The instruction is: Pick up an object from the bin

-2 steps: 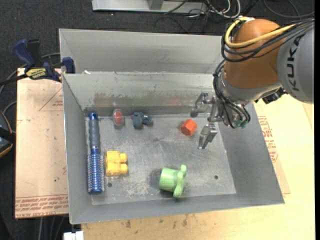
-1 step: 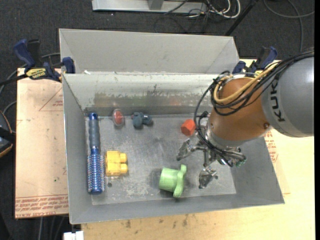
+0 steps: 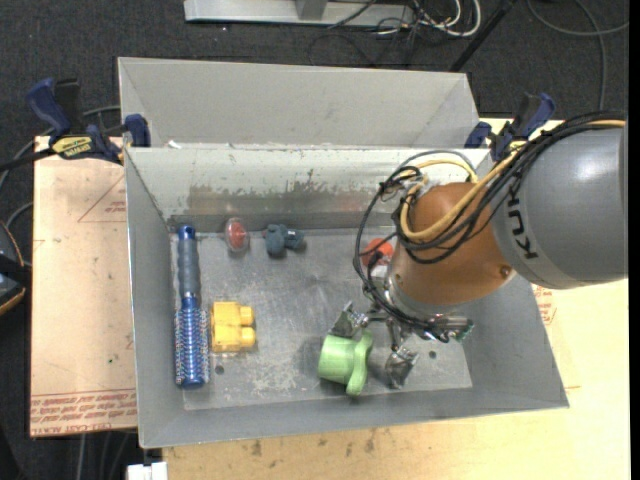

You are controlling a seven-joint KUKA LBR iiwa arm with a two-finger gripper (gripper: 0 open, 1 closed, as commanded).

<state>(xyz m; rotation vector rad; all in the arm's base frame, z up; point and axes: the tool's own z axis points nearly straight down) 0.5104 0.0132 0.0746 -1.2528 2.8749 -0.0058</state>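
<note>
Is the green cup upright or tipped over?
Tipped: the green cup lies on its side on the bin floor, beside the gripper.

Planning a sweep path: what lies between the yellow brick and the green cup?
Nothing: in the camera view, only bare bin floor runs between the yellow brick and the green cup.

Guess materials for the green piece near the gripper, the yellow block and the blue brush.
Green piece: probably moulded plastic, matte; even colour, rounded edges. Yellow block: likely hard plastic, slightly glossy; square-cut toy-brick shape. Blue brush: seemingly plastic, smooth handle with a faint highlight; bristle material can't be told.
</note>
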